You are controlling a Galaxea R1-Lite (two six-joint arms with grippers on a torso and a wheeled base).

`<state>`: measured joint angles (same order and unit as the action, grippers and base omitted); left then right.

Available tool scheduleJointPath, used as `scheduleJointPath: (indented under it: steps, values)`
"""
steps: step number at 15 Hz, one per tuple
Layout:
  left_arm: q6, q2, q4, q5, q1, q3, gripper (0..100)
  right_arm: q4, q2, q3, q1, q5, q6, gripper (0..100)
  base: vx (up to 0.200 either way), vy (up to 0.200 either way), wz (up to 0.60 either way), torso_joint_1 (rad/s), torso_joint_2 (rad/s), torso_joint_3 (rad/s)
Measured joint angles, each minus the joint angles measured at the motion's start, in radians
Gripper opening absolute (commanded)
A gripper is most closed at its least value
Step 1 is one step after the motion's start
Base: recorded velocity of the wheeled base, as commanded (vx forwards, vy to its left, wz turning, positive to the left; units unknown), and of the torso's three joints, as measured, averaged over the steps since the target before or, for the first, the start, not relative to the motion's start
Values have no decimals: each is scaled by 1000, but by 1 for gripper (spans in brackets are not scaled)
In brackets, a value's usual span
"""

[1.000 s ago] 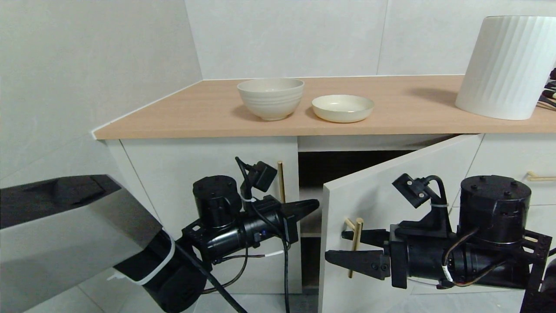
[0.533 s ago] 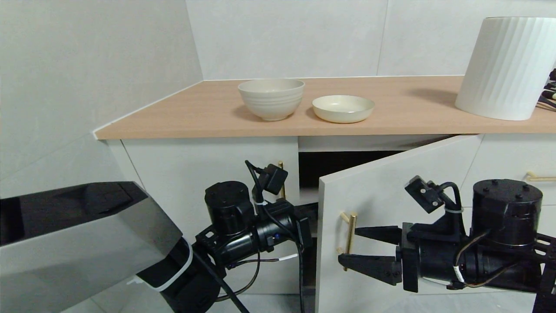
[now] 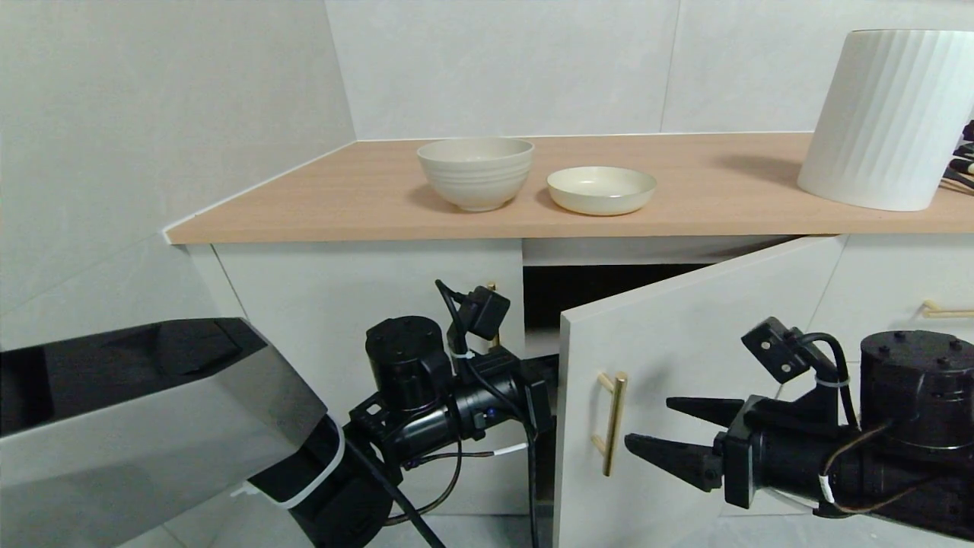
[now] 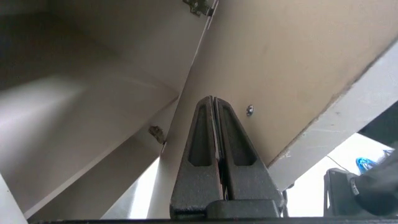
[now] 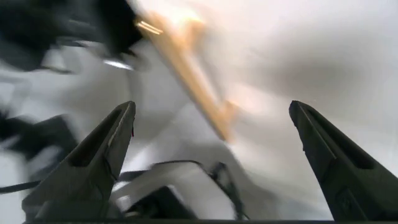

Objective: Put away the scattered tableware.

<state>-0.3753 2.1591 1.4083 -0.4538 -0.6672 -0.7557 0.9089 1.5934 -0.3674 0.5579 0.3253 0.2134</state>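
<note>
A ribbed cream bowl (image 3: 474, 171) and a shallow cream dish (image 3: 601, 189) stand side by side on the wooden counter (image 3: 342, 205). Below them the right cabinet door (image 3: 685, 358) stands partly open, showing a dark interior. My right gripper (image 3: 650, 425) is open, its tips just right of the door's gold handle (image 3: 612, 422) and apart from it. My left gripper (image 4: 214, 102) is shut with nothing in it, its tip against the door's inner face, hidden behind the door's edge in the head view.
A tall white ribbed container (image 3: 886, 114) stands at the counter's right end, with dark utensils (image 3: 962, 164) beside it. The left cabinet door (image 3: 358, 304) is closed. A gold drawer handle (image 3: 947, 310) shows at the far right. Tiled walls close the corner.
My right gripper, which straddled the gold handle, has drawn back to the right, off it. My left gripper has slid forward behind the door's edge. The door's edge has shifted slightly left.
</note>
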Motion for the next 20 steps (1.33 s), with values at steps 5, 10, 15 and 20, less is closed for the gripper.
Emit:
scheduleJointPath:
  steps: [5, 10, 15, 20]
  values:
    - [1, -9, -87, -5, -7, -61, 0, -320, -190, 23, 50, -135, 0, 100, 0, 0, 0, 0, 0, 0]
    - [6, -7, -86, -5, -20, -59, 0, -517, -374, 7, 74, -109, 5, 100, 0, 0, 0, 0, 0, 0]
    - [6, -8, -87, -1, -28, -53, 0, -518, -384, 17, 74, -108, 6, 100, -200, 0, 0, 3, 3, 0]
    - [6, 0, -87, -6, -31, -68, 0, -517, -387, 29, 74, -107, 4, 100, -40, 0, 0, 0, 0, 1]
